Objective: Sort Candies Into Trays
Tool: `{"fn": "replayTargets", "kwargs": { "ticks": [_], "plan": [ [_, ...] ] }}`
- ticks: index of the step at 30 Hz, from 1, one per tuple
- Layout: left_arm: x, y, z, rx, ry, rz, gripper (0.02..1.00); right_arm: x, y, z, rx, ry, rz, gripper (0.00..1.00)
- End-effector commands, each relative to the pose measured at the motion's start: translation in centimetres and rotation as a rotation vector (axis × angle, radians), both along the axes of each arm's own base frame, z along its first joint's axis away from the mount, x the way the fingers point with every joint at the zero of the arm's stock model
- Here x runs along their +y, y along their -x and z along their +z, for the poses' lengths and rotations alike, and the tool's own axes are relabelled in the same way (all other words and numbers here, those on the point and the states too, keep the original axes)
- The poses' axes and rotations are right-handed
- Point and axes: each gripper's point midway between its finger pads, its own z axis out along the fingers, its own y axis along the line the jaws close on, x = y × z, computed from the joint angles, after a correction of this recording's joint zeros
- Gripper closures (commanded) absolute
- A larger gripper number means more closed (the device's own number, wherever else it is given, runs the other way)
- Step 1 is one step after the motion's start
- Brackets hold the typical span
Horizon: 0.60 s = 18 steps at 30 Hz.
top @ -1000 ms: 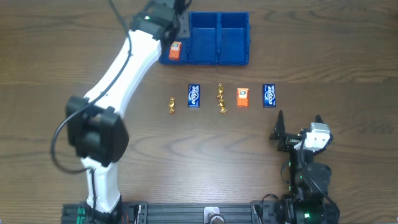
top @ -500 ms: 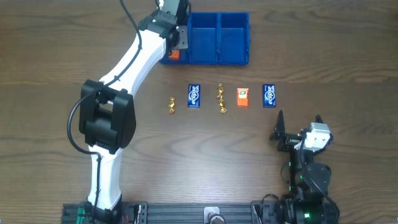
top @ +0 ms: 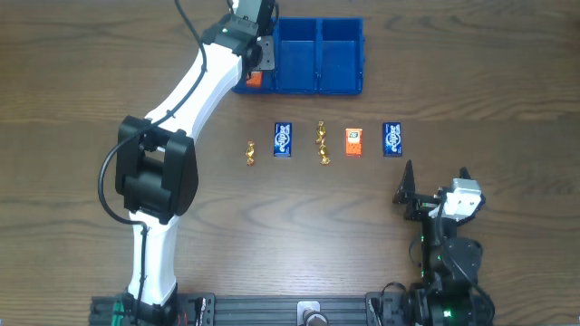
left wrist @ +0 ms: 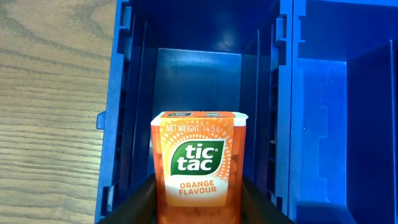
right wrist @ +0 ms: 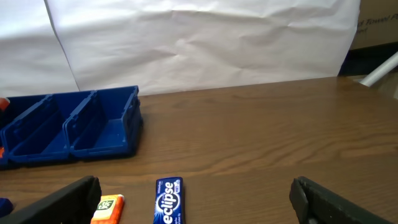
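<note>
wood-grain tabletop: left gripper, jaws pinching the orange plastic candy box, has advanced over the left end compartment of the blue plastic divided tray; release seems next. right gripper waits, jaws spread.

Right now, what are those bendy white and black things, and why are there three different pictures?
They are two robot arms on a wooden table. One picture looks down from above; the other two come from small cameras on each arm's wrist. The left gripper pinches an orange candy box over the left end compartment of the blue tray. The right gripper rests open near its base, holding nothing. On the table lie some gold wrapped candies, two blue packs and a second orange box.
</note>
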Motion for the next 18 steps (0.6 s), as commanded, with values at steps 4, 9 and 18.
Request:
{"fn": "replayTargets", "kwargs": {
  "ticks": [4,9,18],
  "plan": [
    [0.04,-0.42,2.42,-0.047,0.004,-0.018,0.684,-0.29,0.06,0.0,-0.001,0.011,-0.014,0.003],
    [0.07,-0.42,2.42,-0.047,-0.004,-0.027,0.652,-0.29,0.06,0.0,-0.001,0.011,-0.014,0.005],
    [0.03,-0.43,2.46,-0.049,-0.004,-0.03,0.641,-0.29,0.06,0.0,-0.001,0.011,-0.014,0.003]
  ]
}}
